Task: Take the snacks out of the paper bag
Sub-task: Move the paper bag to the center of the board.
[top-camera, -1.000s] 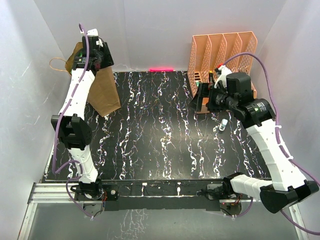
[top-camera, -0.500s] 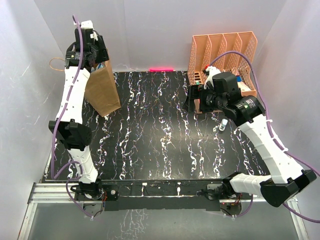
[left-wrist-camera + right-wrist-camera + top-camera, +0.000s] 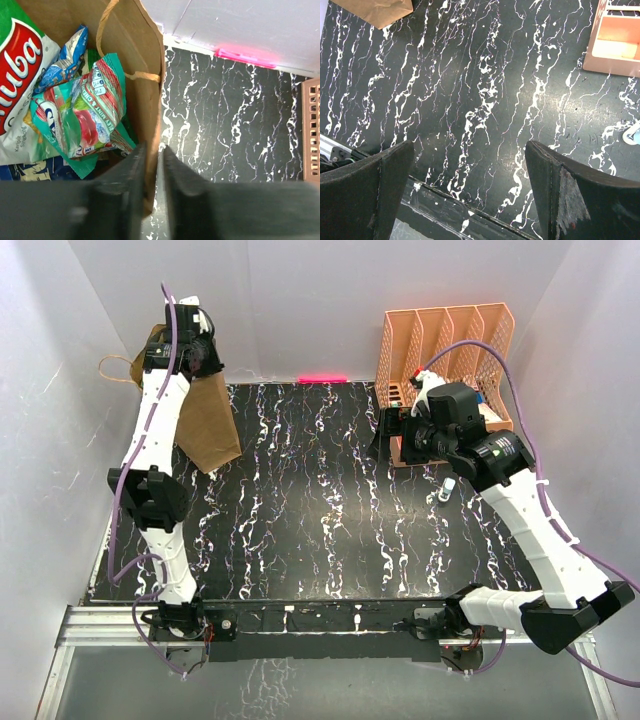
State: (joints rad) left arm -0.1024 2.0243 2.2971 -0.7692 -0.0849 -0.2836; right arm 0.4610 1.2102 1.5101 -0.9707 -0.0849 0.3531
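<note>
The brown paper bag (image 3: 207, 425) stands at the far left of the table with its mouth open. My left gripper (image 3: 188, 348) is at its top, shut on the bag's right rim (image 3: 148, 75), with the paper edge between the jaws (image 3: 152, 150). Inside the bag lie a large green packet (image 3: 20, 75), a blue packet (image 3: 64, 56), a teal-green packet (image 3: 87, 107) and a dark blue one (image 3: 30, 170) underneath. A small red packet does not show. My right gripper (image 3: 384, 435) is open and empty (image 3: 470, 155) above the table, in front of the orange rack.
The orange slotted file rack (image 3: 445, 340) stands at the back right, with a corner in the right wrist view (image 3: 615, 47). A small white item (image 3: 447, 490) lies in front of it. A pink strip (image 3: 322, 378) lies along the back wall. The bag's bottom corner (image 3: 375, 10) shows in the right wrist view.
My left gripper closed on the bag's rim, staying at about the same height. My right gripper moved slightly left, away from the rack.
</note>
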